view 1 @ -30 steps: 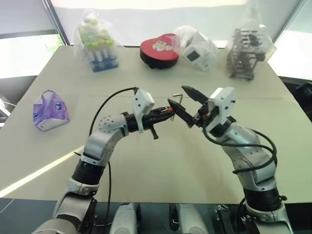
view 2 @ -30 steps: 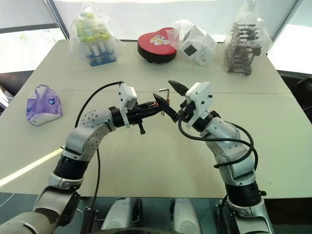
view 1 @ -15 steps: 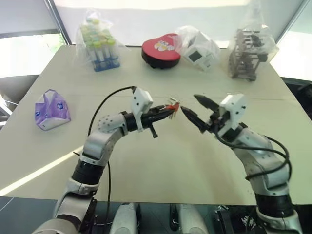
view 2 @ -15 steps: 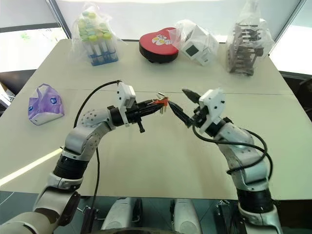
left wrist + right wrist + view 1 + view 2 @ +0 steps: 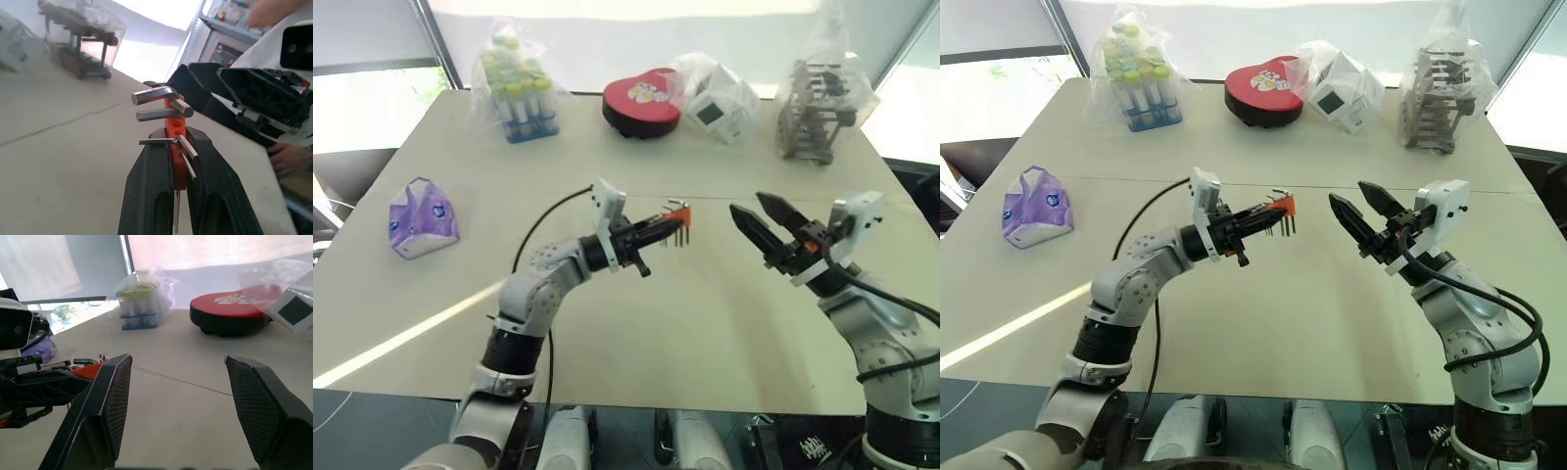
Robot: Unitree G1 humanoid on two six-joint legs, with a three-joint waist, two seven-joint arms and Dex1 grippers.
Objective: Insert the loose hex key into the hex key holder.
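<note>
My left gripper [image 5: 668, 223] is shut on the orange hex key holder [image 5: 677, 210] and holds it above the middle of the table [image 5: 636, 323]. Several thin metal keys stick out of the holder and hang downward. In the left wrist view the hex key [image 5: 151, 94], an L-shaped grey rod, sits in the holder's [image 5: 175, 127] outermost hole, past the fingertips [image 5: 159, 139]. My right gripper [image 5: 748, 203] hovers open and empty to the right of the holder, well apart from it, its fingers pointing toward it.
Along the table's far edge stand a bag of tubes [image 5: 517, 86], a red heart-shaped box [image 5: 641, 101], a bagged white cube [image 5: 715, 90] and a bagged dark rack [image 5: 818, 98]. A purple pouch [image 5: 423, 217] lies at the left. A person's hand [image 5: 288, 156] rests beyond the right gripper.
The right gripper has drawn back to the right, away from the holder, still open. The left wrist has turned a little, and the keys still hang down.
</note>
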